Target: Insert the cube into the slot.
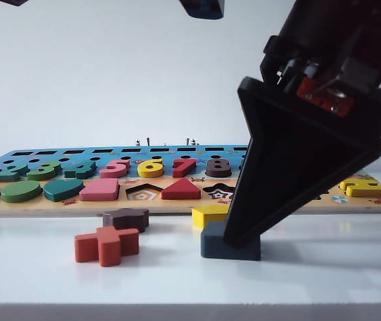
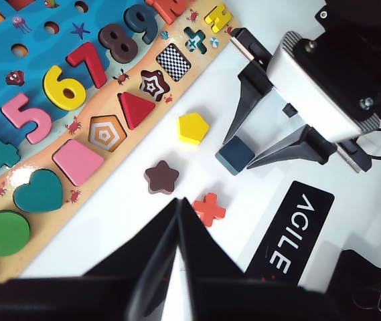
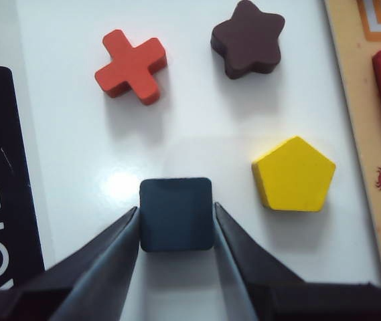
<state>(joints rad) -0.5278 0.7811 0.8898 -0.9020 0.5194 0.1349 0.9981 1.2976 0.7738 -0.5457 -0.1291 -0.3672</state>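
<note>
I've got the right gripper (image 3: 177, 217) down at the table, and the cube (image 3: 176, 213) sits flat on the white tabletop (image 3: 197, 140) right between its two fingers (image 3: 106, 257). From the right wrist camera each finger is hard up against a side of the cube, or just shy of it; I can't tell whether the squeeze is on yet, and the cube rests on the table, not lifted.

The left gripper (image 2: 177, 231) hangs above the near side of the table, well apart from the cube, its fingers pressed together with nothing between them.

On to the puzzle board (image 2: 86, 175): the slot (image 2: 174, 62), with its checkered floor, lies bare near the board's front edge, well apart from the cube. Beside it the star-shaped cut-out (image 2: 154, 84) is bare too, then a red triangle (image 2: 135, 109) seated in its hole, a bare pentagon cut-out (image 2: 106, 132), a pink square (image 2: 78, 161), a teal heart (image 2: 39, 190) and a green circle (image 2: 3, 233).

Loose on the table, a yellow pentagon piece (image 3: 293, 174) lies just beside the cube, towards the board. A brown star (image 3: 247, 39) and an orange cross (image 3: 131, 66) lie further off, beyond the fingertips.
</note>
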